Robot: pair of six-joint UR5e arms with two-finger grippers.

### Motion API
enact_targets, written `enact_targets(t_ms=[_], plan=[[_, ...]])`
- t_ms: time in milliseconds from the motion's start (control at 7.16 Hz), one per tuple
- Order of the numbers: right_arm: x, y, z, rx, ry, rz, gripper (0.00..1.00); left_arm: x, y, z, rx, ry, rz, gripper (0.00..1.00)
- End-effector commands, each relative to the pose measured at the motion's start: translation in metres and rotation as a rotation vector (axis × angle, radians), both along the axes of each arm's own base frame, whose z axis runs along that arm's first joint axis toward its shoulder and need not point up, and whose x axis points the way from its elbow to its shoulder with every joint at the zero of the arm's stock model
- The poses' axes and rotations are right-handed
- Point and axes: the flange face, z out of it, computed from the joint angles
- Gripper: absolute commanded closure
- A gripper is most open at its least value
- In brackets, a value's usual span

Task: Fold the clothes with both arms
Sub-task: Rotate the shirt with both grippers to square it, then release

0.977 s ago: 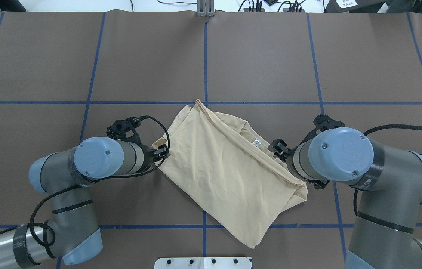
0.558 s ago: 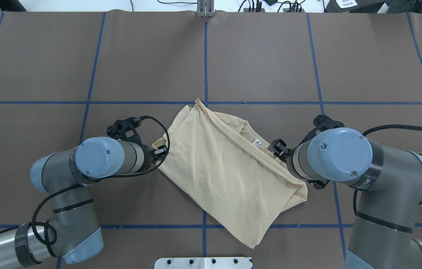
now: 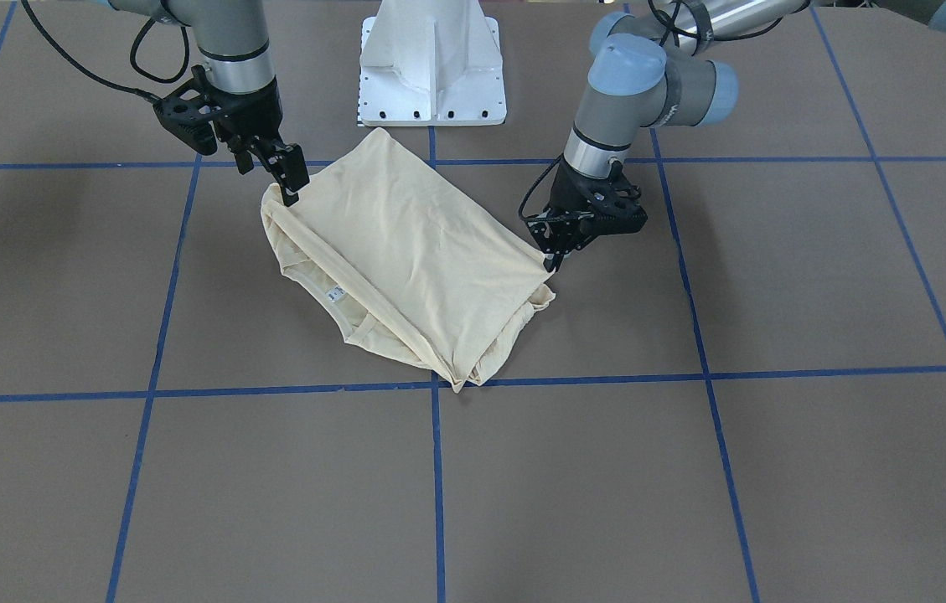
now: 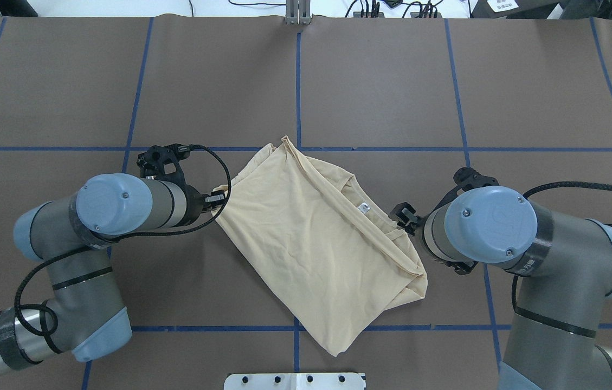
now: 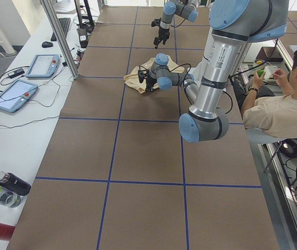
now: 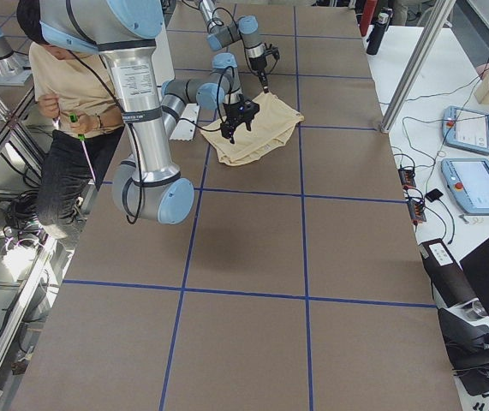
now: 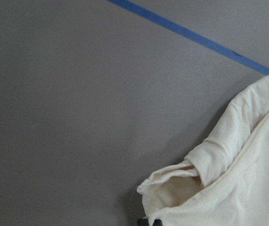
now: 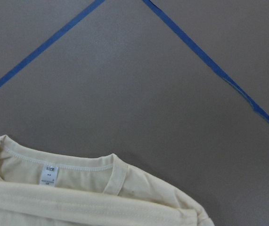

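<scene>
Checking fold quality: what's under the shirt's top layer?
Under the shirt's top fold, a collar strip with the white neck label peeks out along the edge on the right arm's side. Whatever lies deeper is covered, and no print shows.

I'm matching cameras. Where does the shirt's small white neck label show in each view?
Front-facing: neck label, left of centre, at the near edge of the shirt.
Overhead: label right of centre.
Exterior left: too small to tell.
Exterior right: too small to tell.
Left wrist: not in it.
Right wrist: label lower left.
Shared landmark: the collar band.
</scene>
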Motion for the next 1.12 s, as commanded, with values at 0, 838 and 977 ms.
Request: enact_targets(t_ms=[0,838,977], plan=[[0.0,-0.001,0.002,0.0,0.004,0.0,0.0,-0.036,-0.06,0.017,0.083,-0.086,-0.033,1.0],[-0.038,-0.014,-0.045,0.037,-0.086,0.005,0.0,-0.011,-0.214,-0.002,0.161,-0.071,-0.15,0.97],[-0.043,-0.013,-0.046,0.041,-0.087,-0.004,0.0,-0.019,-0.224,0.0,0.178,-0.092,-0.147,0.73]])
